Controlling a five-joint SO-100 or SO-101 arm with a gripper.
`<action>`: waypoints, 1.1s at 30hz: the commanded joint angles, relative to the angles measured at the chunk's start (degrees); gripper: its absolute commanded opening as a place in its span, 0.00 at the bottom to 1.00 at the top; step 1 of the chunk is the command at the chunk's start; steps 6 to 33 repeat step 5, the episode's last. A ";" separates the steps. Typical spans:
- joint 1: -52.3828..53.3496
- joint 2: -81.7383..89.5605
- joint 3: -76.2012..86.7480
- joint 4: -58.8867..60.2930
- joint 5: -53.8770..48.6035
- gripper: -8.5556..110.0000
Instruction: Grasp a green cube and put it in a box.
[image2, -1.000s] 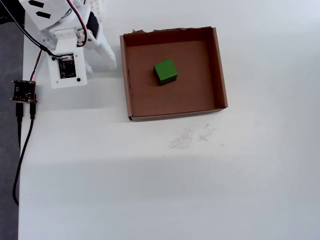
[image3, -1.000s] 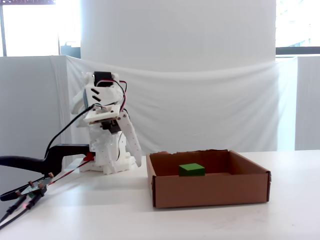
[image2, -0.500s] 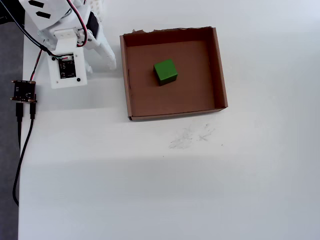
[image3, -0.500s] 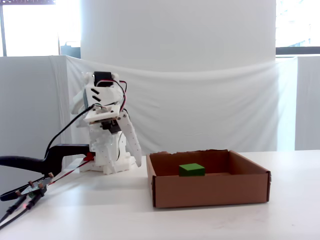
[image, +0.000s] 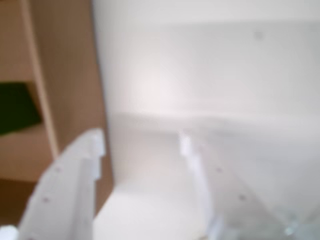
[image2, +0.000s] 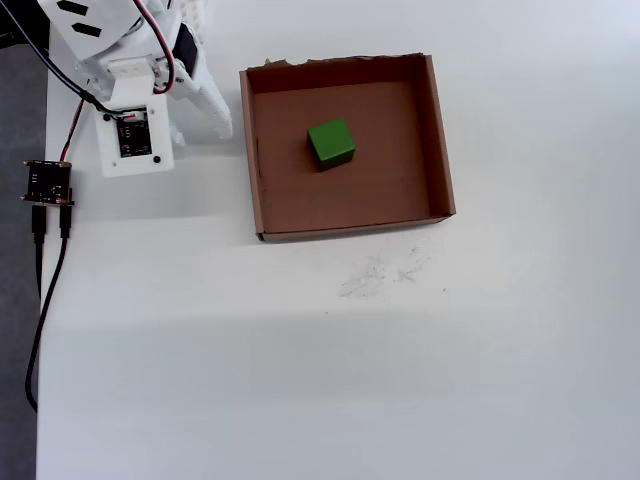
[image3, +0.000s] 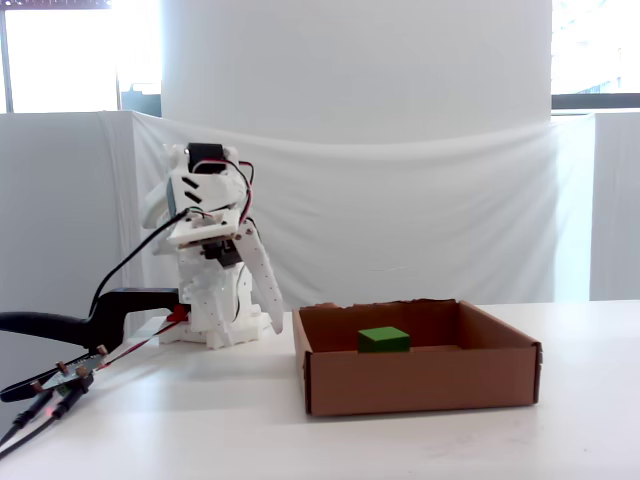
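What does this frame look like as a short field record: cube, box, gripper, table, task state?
cube: green cube resting on the floor of the box, near its middle
box: brown cardboard box, open top, upright on the table
gripper: gripper empty, folded back beside the box's left wall in the overhead view, touching nothing
table: white table with faint scuffs
task state: cube already in box

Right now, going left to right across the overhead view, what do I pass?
Small black circuit board → white arm → left wall of the box → green cube inside it → box's right wall.
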 joint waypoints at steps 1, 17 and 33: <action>0.00 0.18 -0.26 0.62 0.26 0.25; 0.00 0.18 -0.26 0.62 0.26 0.25; 0.00 0.18 -0.26 0.62 0.26 0.25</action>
